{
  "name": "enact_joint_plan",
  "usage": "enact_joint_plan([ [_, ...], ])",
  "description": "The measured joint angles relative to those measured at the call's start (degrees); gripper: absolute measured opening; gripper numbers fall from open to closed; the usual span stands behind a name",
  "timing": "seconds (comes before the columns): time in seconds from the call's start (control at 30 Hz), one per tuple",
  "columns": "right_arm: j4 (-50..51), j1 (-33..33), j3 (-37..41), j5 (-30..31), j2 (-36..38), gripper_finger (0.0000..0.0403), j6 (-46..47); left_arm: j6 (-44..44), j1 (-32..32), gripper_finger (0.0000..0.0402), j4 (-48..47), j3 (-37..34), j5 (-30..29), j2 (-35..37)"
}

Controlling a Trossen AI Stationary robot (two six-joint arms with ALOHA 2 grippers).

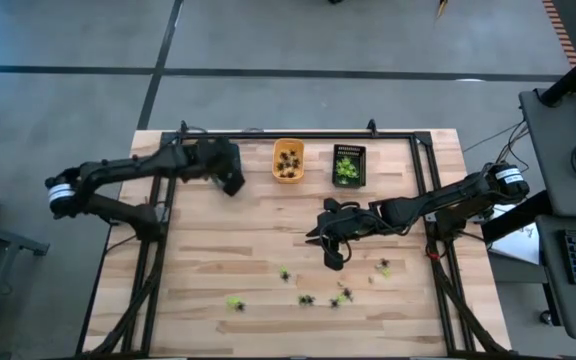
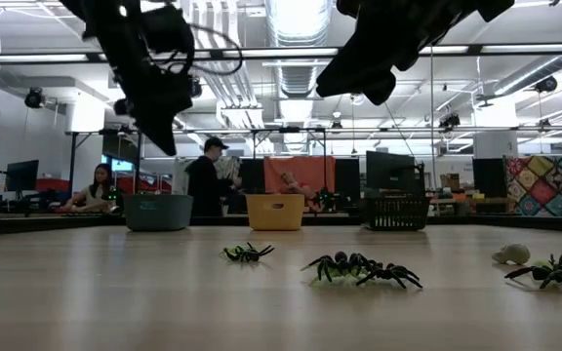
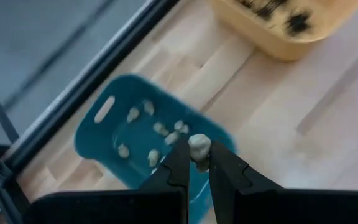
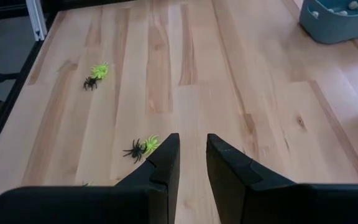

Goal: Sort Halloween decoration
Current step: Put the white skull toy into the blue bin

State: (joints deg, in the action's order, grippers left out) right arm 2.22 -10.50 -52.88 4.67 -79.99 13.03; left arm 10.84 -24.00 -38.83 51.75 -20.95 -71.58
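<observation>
Three trays are set along the table's (image 1: pixel 208 270) far edge: one under the left gripper (image 3: pixel 196 160), a second (image 1: pixel 288 161) mid-table, a third (image 1: pixel 349 165) to its right. Small figures (image 3: pixel 151 134) are seen inside the first tray (image 3: pixel 101 127). Loose spiders (image 1: pixel 308 298) are scattered near the front edge. The right gripper (image 1: pixel 330 240) is placed behind them, right of centre.

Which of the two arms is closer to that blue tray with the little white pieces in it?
Left. Its end effector hangs right above the blue tray, pinching a pale figure. The right end effector is out over the table's middle, well away from it.
</observation>
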Motion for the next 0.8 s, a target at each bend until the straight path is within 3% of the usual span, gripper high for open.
enact_joint_plan([
  [0.13, 0.00, 0.00, 0.02, 0.00, 0.00, 0.0070, 0.90, -2.74, -8.50, 0.0006, 0.21, -0.03, 6.42, -2.16],
  [0.3, 0.02, 0.00, 0.02, -0.01, 0.00, 0.0070, 1.58, -5.19, -14.43, 0.0006, 0.45, -0.03, 7.01, -5.80],
  [0.8, 0.04, 0.00, 0.02, -0.04, -0.02, 0.0070, 2.48, -12.74, -16.90, 0.0012, 4.22, 2.42, 10.30, -19.10],
])
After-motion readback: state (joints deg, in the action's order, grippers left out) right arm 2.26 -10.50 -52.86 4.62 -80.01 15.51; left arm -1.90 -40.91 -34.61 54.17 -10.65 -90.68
